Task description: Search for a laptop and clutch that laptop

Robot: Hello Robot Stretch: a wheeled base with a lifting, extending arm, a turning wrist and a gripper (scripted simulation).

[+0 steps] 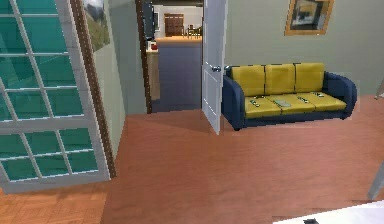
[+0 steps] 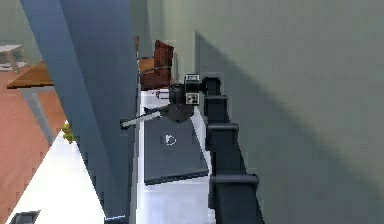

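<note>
Laptop (image 2: pixel 172 152), a dark closed slab, lies flat on a white surface (image 2: pixel 172 204) in the arm side view, just left of the arm (image 2: pixel 228 160). It is probably this near because the robot stands alongside it to reach. The arm's dark bar runs out past the laptop's far edge. At its end the gripper (image 2: pixel 130 123) points thin fingers leftward near the laptop's far corner. I cannot tell whether the fingers are spread or together, nor whether they hold anything. A brown chair (image 2: pixel 158 60) stands farther out.
</note>
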